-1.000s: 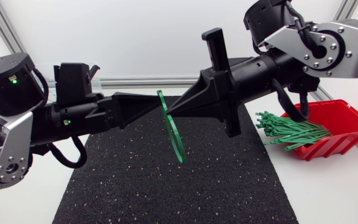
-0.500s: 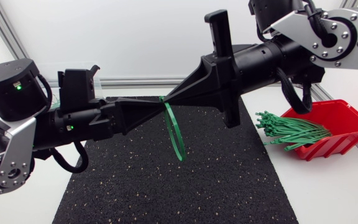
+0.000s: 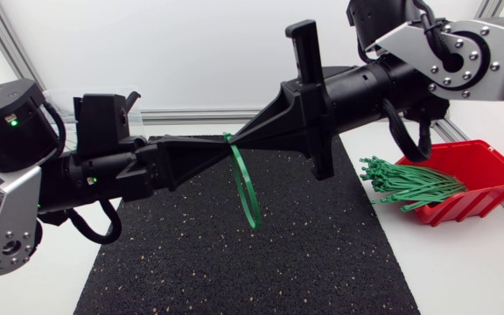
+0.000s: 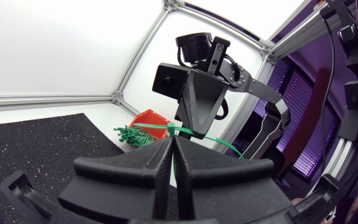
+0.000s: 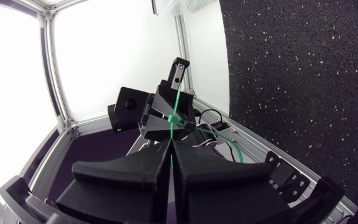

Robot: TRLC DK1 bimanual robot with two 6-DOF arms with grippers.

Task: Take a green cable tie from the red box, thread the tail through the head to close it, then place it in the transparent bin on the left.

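In the head view, the left arm's matte black claw (image 3: 220, 150) comes in from the left edge and the right arm's matte black claw (image 3: 239, 149) from the upper right. Their tips meet just left of the frame's centre, above the black speckled mat (image 3: 234, 262). Each claw is pinched tight on the top of a green plastic cable tie (image 3: 248, 188), which hangs below them as a closed, narrow loop in the air over the mat. At the right edge the red plastic box (image 3: 488, 166) sits on the white surface (image 3: 471, 271), with a bundle of loose green cable ties (image 3: 409, 184) spilling over its left rim towards the mat. In the left wrist view, the left claw (image 4: 169, 142) has its two wedge fingers pressed together. The cable tie (image 4: 151, 125) crosses just ahead of their tips, where the right claw (image 4: 184, 128) faces them and grips the same strap. Beyond them lie the red box (image 4: 151, 117), the bundle (image 4: 132, 137) and the mat (image 4: 42, 143). In the right wrist view, the right claw (image 5: 170, 142) is likewise squeezed closed. The cable tie (image 5: 177, 96) rises from its tips against the left claw (image 5: 174, 119) opposite, with the mat (image 5: 291, 93) beyond.
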